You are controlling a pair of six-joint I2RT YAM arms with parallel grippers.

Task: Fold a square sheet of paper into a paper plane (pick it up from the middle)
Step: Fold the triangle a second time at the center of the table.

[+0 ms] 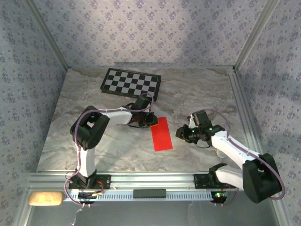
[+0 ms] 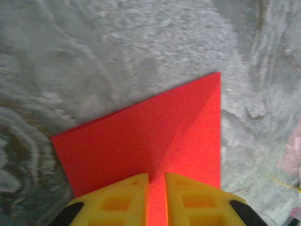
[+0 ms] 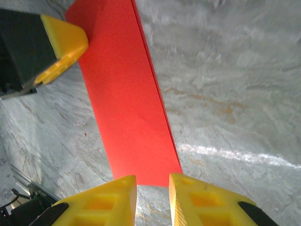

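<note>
The square sheet of paper [image 1: 162, 134] is bright red and lies flat on the marble table, folded in half into a long strip. My left gripper [image 1: 150, 120] is at the strip's far left corner. In the left wrist view its yellow fingers [image 2: 156, 176] stand just over the paper [image 2: 141, 136] with a narrow gap, and red shows through that gap. My right gripper [image 1: 181, 133] is to the right of the strip. In the right wrist view it [image 3: 153, 181] is open above the near end of the paper [image 3: 127, 108], with nothing between its fingers. One left finger [image 3: 66, 40] shows beside the strip's far end.
A black-and-white checkerboard [image 1: 131, 82] lies at the back of the table, just behind the left arm. An aluminium rail [image 1: 150, 179] runs along the near edge, and patterned walls close in three sides. A tan pad [image 1: 44, 198] sits below the rail at the left.
</note>
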